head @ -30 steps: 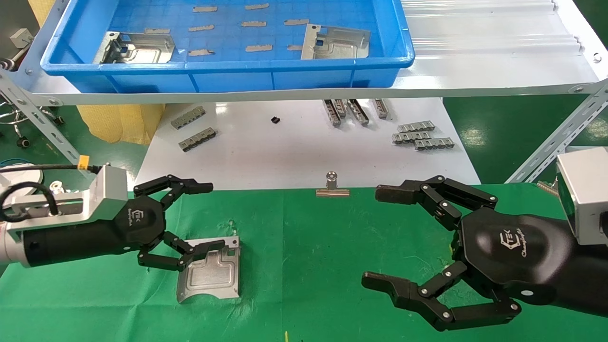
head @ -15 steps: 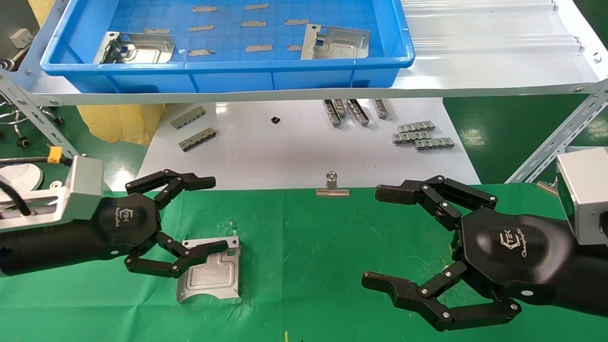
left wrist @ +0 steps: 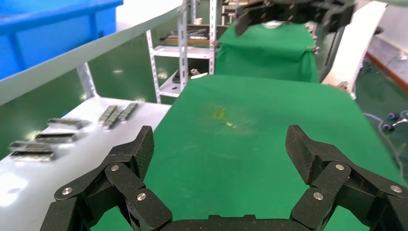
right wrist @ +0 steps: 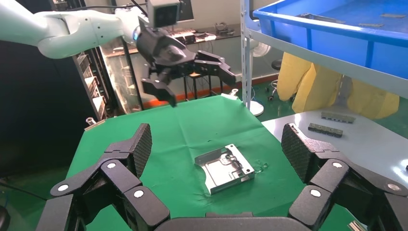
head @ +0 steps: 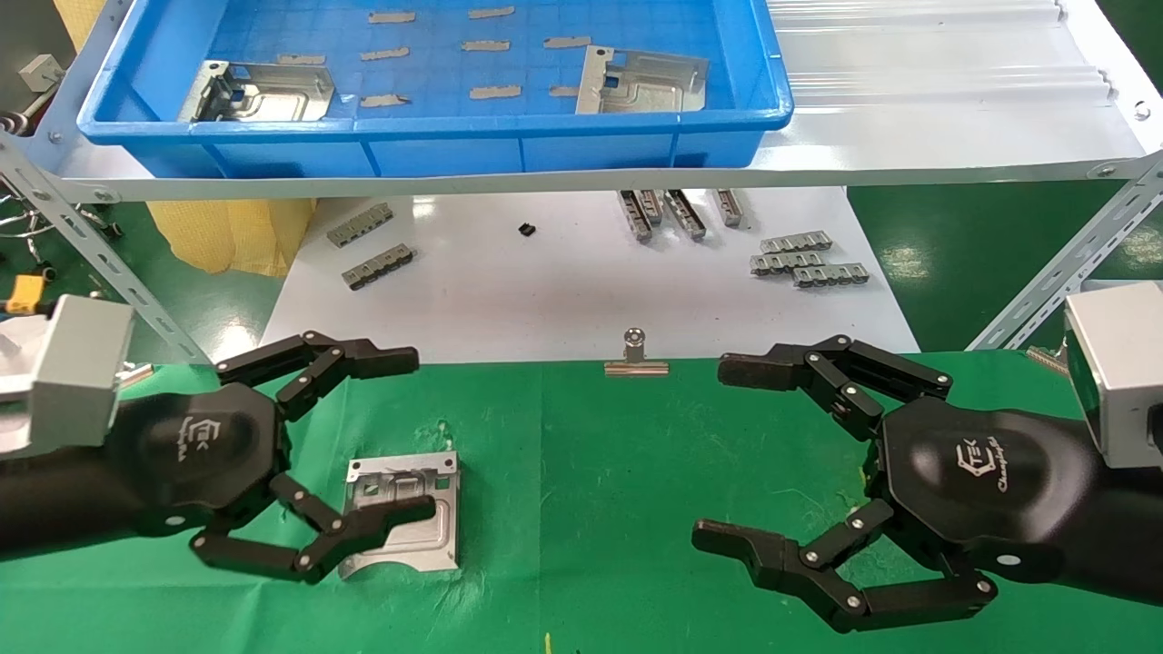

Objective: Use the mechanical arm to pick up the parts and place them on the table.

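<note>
One silver-grey part (head: 404, 513) lies flat on the green table (head: 581, 472), also in the right wrist view (right wrist: 224, 168). My left gripper (head: 413, 434) is open and empty. It hangs just left of this part, with its lower finger (head: 382, 527) crossing in front of it. Two more parts (head: 259, 91) (head: 645, 82) lie in the blue tray (head: 436, 123) on the shelf. My right gripper (head: 718, 454) is open and empty over the cloth at the right. In the right wrist view the right gripper (right wrist: 217, 144) faces the part, with the left gripper (right wrist: 192, 77) beyond it.
A white board (head: 563, 282) behind the cloth holds grey comb-like strips (head: 372, 245) (head: 809, 259). A binder clip (head: 636, 356) clamps the cloth's far edge. A faded yellow mark (left wrist: 219, 114) shows in the left wrist view. Slanted metal shelf struts stand at both sides.
My left gripper has risen and shifted a little sideways, still open. The part on the cloth has stayed where it was. The right arm has not moved.
</note>
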